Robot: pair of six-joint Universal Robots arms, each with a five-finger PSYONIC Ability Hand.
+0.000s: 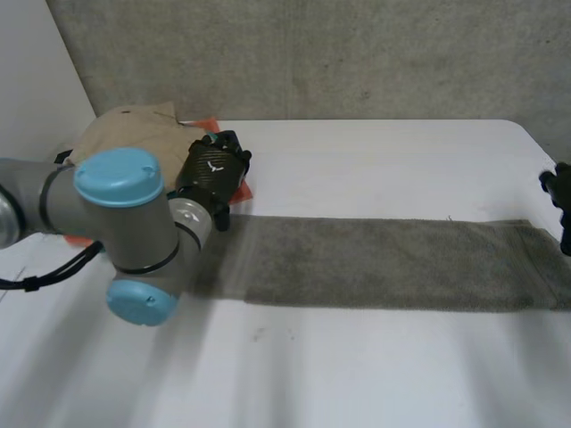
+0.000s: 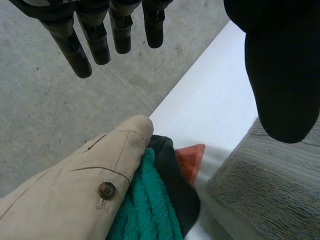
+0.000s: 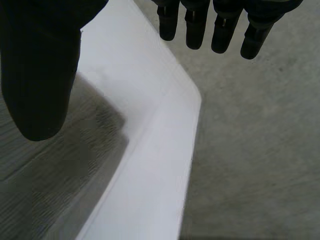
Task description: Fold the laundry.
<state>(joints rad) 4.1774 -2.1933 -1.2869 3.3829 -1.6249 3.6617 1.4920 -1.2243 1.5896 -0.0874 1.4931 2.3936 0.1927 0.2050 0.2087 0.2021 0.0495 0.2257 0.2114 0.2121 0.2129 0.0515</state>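
Stretching across the table point(image 1: 375, 160) from about 9 to 3 o'clock lies the grey towel point(image 1: 393, 263), a long flat strip whose right end is cut off at the head view's edge and whose left end is partly hidden by the left arm point(image 1: 125, 223). The left hand point(image 1: 212, 174) hovers at 10 o'clock over a heap of laundry, its fingers point(image 2: 95, 37) straight and apart from the thumb point(image 2: 282, 75), holding nothing. The arm hides much of the heap. The wrist view shows a beige garment point(image 2: 65, 185) with a brown button point(image 2: 106, 190) over a green towel point(image 2: 145, 205), a black cloth point(image 2: 175, 180) and an orange cloth point(image 2: 191, 159), just beside the grey towel's corner. The right hand point(image 1: 560, 192), mostly cut off at 3 o'clock, hangs above the towel's other end, fingers point(image 3: 220, 25) straight and empty.
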